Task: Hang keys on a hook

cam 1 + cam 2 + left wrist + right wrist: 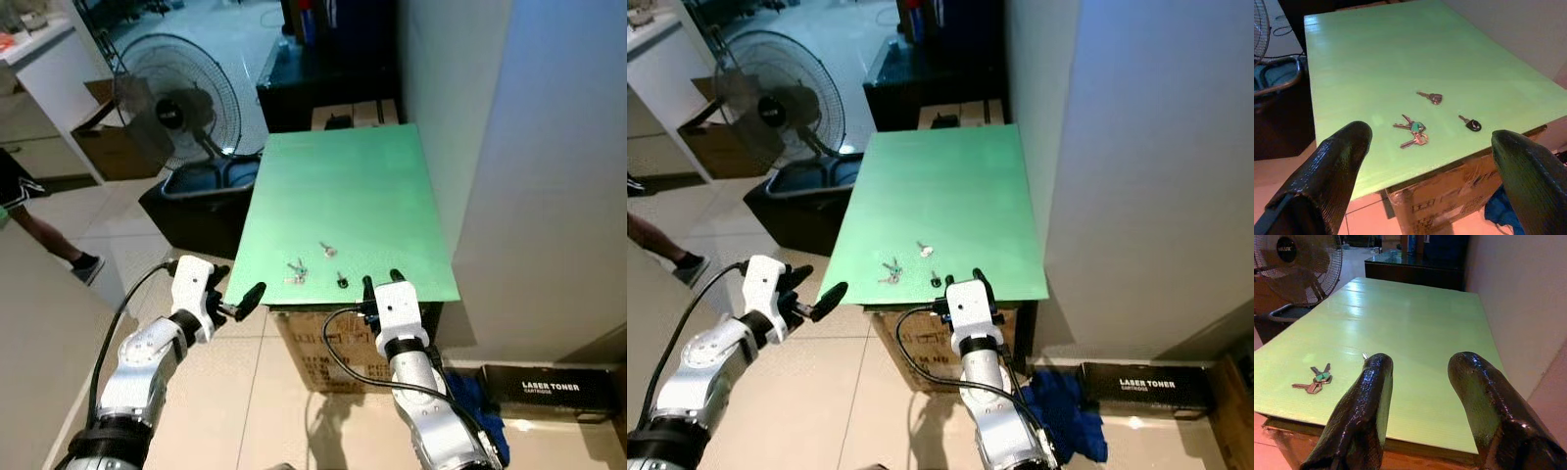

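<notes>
- Green-tagged keys [296,271] lie flat on your green counter [343,186], just ahead of the left pincer [238,291] and to the left of the right pincer [381,284].
- A silver key [327,250] and a black-headed key [341,281] lie beside that bunch.
- Both of your pincers gape wide, holding nothing, at the counter's near edge.
- A cardboard box [323,357] sits under it.

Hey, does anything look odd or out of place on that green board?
Mildly: keys lie loose near the green board's front edge, a bunch, a single key and a black-headed key, all apart. Nothing looks damaged.
</notes>
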`<state>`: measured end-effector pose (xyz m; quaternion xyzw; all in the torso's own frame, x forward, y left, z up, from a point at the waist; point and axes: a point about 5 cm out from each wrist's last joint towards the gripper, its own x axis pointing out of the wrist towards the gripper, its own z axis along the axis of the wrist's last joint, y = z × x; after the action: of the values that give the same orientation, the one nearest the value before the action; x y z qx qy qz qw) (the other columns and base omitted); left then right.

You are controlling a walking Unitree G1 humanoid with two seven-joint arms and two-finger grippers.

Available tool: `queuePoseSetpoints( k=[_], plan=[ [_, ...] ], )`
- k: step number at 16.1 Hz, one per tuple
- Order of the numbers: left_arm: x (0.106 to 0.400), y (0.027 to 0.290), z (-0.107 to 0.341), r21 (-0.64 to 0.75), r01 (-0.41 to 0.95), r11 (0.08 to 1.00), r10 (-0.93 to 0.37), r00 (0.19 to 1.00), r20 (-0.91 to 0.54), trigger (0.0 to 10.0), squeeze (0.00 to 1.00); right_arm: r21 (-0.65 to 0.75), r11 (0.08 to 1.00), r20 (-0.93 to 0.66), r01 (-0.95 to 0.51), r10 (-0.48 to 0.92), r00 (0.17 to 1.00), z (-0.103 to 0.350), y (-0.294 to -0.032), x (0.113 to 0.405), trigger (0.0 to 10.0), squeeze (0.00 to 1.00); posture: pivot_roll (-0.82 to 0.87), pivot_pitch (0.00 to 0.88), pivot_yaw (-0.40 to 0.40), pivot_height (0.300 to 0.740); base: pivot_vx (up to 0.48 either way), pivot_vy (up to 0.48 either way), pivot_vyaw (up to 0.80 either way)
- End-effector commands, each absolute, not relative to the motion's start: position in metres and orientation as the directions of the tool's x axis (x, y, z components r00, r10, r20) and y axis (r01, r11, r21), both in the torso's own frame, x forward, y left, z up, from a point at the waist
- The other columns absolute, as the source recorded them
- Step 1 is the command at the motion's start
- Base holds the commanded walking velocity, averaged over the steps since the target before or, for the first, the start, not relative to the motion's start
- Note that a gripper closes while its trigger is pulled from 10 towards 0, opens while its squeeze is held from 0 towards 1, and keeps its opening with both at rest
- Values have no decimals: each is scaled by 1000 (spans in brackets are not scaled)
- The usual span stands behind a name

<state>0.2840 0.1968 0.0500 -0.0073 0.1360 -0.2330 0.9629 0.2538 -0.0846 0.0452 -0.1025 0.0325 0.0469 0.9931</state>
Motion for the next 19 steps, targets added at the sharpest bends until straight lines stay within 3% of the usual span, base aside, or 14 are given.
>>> queuePoseSetpoints(
  k=[1,3,4,5,7,9,12,16,19],
  plan=[
    [289,205,52,-77,418,905,-423,867,-264,10000,0,-192,976,-59,-102,92,994,51,-83,254,10000,0,-192,0,195,740,0,0,0],
    [298,202,60,-121,353,928,-371,911,-182,10000,0,-177,983,-11,-46,45,999,60,-92,254,10000,0,-201,0,186,740,0,0,0],
    [300,203,75,-102,301,948,-308,950,-52,10000,0,-135,990,39,35,-30,999,65,-105,252,10000,0,-209,0,174,740,0,0,0],
    [294,201,84,-176,292,940,-283,956,74,10000,0,-98,985,77,140,-132,988,68,-125,246,10000,0,-201,0,146,740,0,0,0],
    [283,192,80,-175,322,930,-309,946,100,10000,0,-33,973,49,226,-225,973,65,-140,240,10000,0,-213,0,135,740,0,0,0],
    [281,199,66,-231,183,956,-162,981,107,10000,0,-10,958,2,287,-287,958,58,-160,237,10000,0,-224,0,94,740,0,0,0],
    [285,199,66,-283,108,953,-82,991,102,10000,0,-114,973,40,198,-195,980,64,-160,245,10000,0,-213,0,78,740,0,0,0],
    [283,199,58,-214,128,968,-119,991,54,10000,0,-135,983,22,123,-121,992,62,-147,254,10000,0,-186,0,79,740,0,0,0],
    [261,197,49,-90,213,973,-212,977,24,10000,0,-85,988,11,130,-129,992,53,-154,238,10000,0,-166,0,86,740,0,0,0]
  ],
)
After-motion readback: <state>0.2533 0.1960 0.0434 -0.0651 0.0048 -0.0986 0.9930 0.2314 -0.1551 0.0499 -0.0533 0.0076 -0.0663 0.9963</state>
